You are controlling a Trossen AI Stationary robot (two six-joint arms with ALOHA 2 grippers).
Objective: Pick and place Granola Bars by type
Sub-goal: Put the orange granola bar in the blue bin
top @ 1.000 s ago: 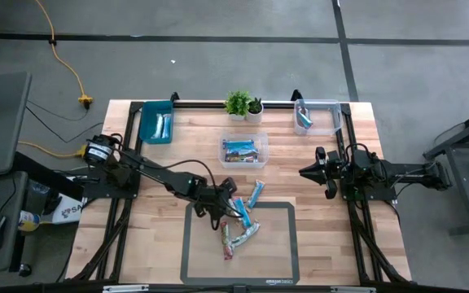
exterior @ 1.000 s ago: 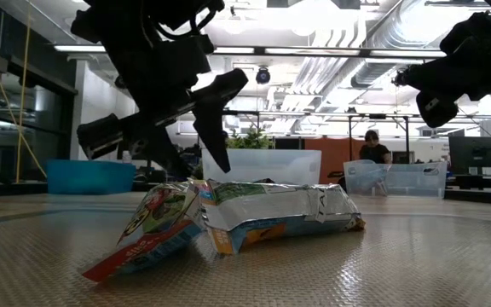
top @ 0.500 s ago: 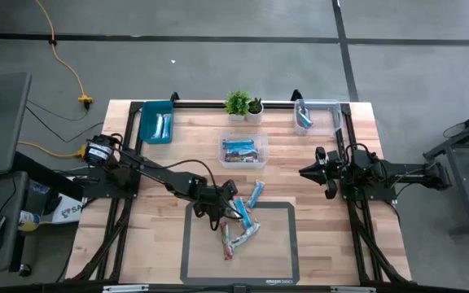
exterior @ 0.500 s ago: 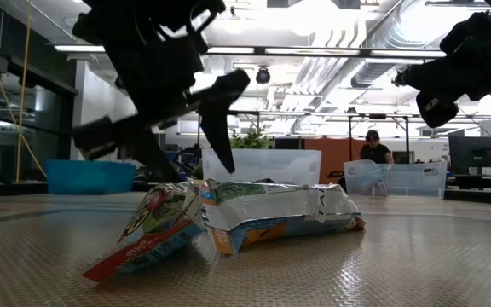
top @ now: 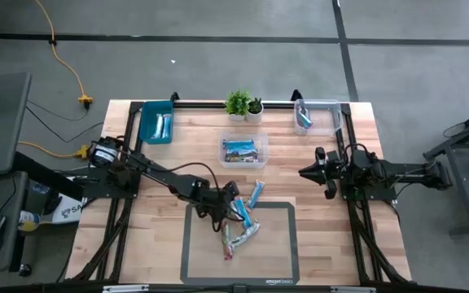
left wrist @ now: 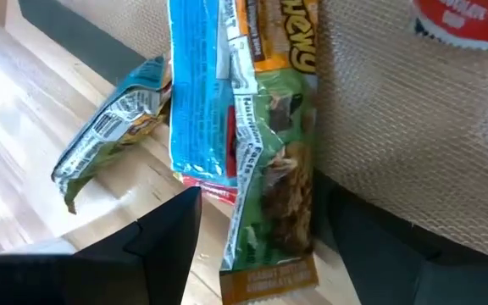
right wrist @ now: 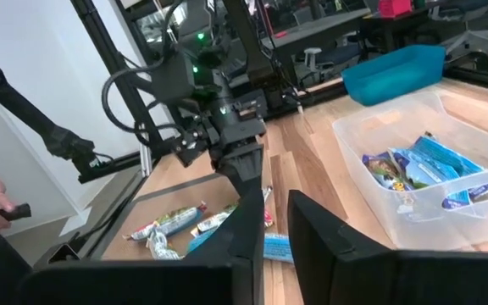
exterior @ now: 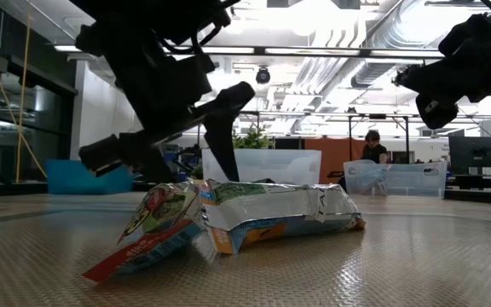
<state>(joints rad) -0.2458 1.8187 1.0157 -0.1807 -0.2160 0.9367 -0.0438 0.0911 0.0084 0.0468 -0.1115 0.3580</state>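
left gripper (top: 228, 209) part open, empty, over the bar pile at the mat's (top: 283, 260) edge | green granola bar (left wrist: 274, 169) between our fingers, blue bar (left wrist: 197, 85) touching it | risk: we pinch both | right gripper (top: 309, 172) shut, idle

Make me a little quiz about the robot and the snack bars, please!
1. True or false: the left gripper has its fingers open above the bars on the dark mat.
2. What colour is the bin at the table's back left: A blue, B red, C yellow?
3. Fill in: the small green ____ stands at the table's back edge.

Key: 1 true; 2 A; 3 plant.
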